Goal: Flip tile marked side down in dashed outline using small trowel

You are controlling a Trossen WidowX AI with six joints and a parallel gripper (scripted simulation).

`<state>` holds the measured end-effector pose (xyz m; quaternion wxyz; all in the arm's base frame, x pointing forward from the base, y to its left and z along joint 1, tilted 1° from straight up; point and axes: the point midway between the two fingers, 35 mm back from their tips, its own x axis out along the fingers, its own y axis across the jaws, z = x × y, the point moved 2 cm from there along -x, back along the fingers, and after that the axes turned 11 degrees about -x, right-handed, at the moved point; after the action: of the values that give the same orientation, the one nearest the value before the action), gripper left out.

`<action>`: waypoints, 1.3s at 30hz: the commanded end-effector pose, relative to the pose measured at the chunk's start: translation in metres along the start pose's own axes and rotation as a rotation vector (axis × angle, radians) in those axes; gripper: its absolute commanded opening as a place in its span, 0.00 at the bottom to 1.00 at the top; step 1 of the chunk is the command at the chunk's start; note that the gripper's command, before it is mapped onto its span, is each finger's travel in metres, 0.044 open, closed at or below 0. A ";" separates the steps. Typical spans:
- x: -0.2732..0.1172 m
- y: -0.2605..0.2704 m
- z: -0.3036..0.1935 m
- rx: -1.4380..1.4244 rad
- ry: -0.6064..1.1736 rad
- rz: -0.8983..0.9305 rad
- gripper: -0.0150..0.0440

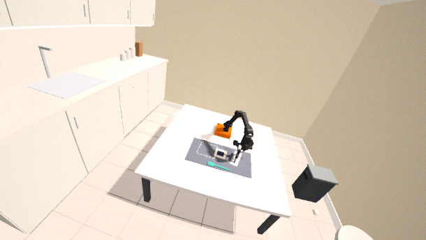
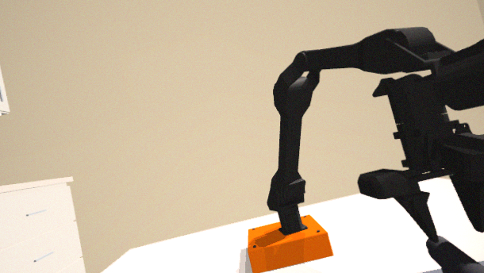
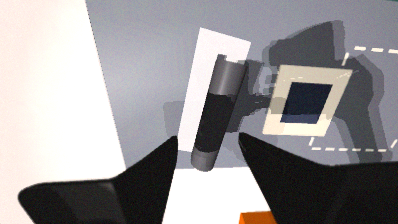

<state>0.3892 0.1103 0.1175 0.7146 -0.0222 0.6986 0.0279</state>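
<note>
Counter and sink: counter (image 1: 140, 70) with sink (image 1: 68, 85) far left in the top view, well apart, not in the way.
Dashed outline: on the mat (image 1: 246, 168) (image 2: 474, 268) (image 3: 130, 60); outline (image 1: 197, 152) (image 3: 327, 149) is the goal.
Teal tool: slim teal tool (image 1: 218, 166) (image 3: 392, 0) lies flat along the mat's side away from the base; not needed, off the straight path to the tile.
Tile: tile (image 1: 220, 153) (image 3: 306, 102) flat on the mat, dark square up, between outline and trowel, one side overlapping the outline's edge. Not turned. Probably light, stiff, maybe brittle; thin edge hard to pinch, so get the blade under and tip it gently.
Orange base: base (image 1: 223, 134) (image 2: 293, 255) (image 3: 255, 218) behind the mat; keep the elbow and tool clear of it.
Trowel: trowel (image 1: 238, 161) (image 2: 452, 254) (image 3: 216, 117) beside the tile, pale flat blade on the mat, dark round handle above it. Looks stiff and fairly light; smooth handle could roll or twist. Take the black middle section squarely across, not the grey ends.
Gripper jaws: gripper (image 1: 239, 151) (image 2: 457, 235) (image 3: 208, 136) part-open, a bit over half, nothing held. Fingers appear near the handle's near end, one to each side in the wrist view; exact height cannot tell.
Next move: likely line up on the handle, lower, close.
Obstacles: tile close on one side; a finger set wide there could nudge it.
Bin: grey bin (image 1: 314, 185) far right, off the table, irrelevant.
</note>
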 end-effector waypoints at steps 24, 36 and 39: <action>0.016 -0.011 0.003 0.265 -0.004 -0.004 0.71; 0.036 -0.012 0.003 0.267 -0.004 -0.004 0.71; 0.040 -0.012 0.003 0.267 -0.004 -0.004 0.71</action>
<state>0.3953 0.1002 0.0850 0.7152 0.0722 0.6923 -0.0627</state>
